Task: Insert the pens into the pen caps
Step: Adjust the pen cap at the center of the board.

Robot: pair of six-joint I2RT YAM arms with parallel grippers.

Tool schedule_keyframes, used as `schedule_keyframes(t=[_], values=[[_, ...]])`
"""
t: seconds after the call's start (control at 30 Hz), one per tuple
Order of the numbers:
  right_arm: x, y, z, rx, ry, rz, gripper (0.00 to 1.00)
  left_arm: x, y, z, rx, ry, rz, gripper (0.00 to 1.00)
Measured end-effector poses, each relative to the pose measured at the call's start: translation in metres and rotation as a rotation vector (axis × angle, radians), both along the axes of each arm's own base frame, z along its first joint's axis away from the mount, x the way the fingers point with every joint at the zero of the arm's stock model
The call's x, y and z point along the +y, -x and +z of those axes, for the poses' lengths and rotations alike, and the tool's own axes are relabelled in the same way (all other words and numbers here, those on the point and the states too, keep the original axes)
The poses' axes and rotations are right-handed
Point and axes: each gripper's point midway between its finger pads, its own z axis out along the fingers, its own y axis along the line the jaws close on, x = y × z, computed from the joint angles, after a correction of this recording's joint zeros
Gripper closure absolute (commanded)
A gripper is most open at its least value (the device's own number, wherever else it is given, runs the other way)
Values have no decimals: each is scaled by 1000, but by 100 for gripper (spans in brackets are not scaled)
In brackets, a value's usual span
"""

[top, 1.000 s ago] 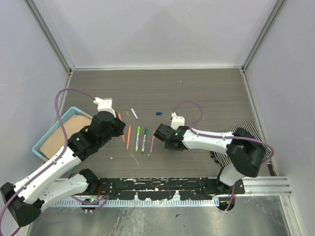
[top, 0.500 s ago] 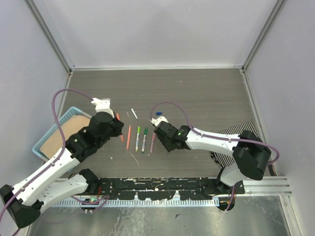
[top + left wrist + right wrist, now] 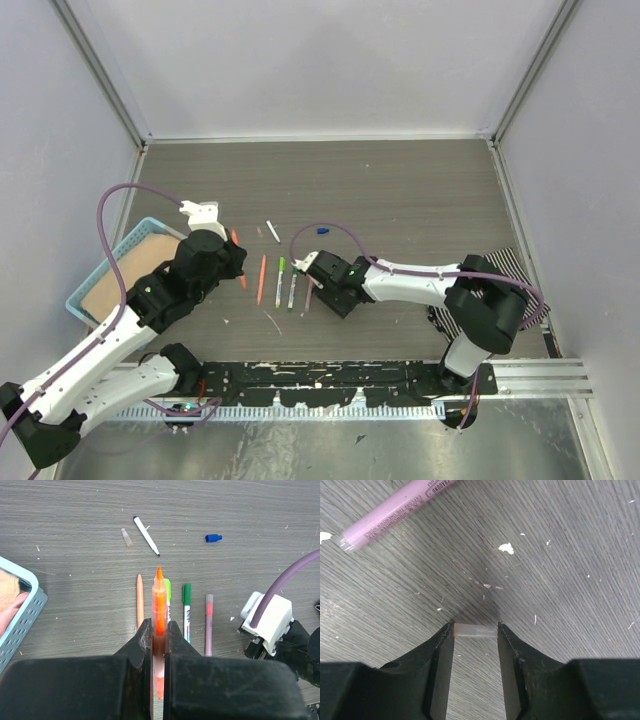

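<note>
Left hand (image 3: 159, 626) pinches the orange pen (image 3: 159, 597) by its barrel, tip jutting forward past the fingers (image 3: 142, 647), above the worktop (image 3: 250, 510); right hand (image 3: 475, 628), low over the worktop, pinches a pale cap (image 3: 475, 630) endwise between its fingertips (image 3: 444, 642), the pink pen (image 3: 395, 512) lying near, ahead-left

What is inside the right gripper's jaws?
A pale cap sits crosswise in the right gripper, touching both fingertips. Its ends are hidden against them. From above, the arm covers it.
</note>
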Motion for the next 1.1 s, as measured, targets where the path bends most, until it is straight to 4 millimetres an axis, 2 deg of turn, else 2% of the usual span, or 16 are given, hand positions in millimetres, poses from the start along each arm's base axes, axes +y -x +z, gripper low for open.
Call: schedule_keyframes(t=[0.17,0.37,0.6,0.7,0.9,1.0,1.1], values=[[4,1,-1,15,-6,22,50,1,0,0,-1,-3,4,93],[10,-1,-1,19,-18,28,38,1,0,0,-2,-4,4,93],[14,0,2,28,-35,26,37,1,-1,-2,3,-14,2,92],[18,0,18,8,-90,-5,37,1,-1,-1,2,-14,1,92],[31,-7,77,-91,-358,-179,41,0,-2,0,0,-13,0,93],[24,-8,82,-105,-415,-326,42,0,-2,-1,2,-15,0,93],[17,-8,76,-86,-454,-516,42,-1,-2,-2,6,-17,-1,93]])
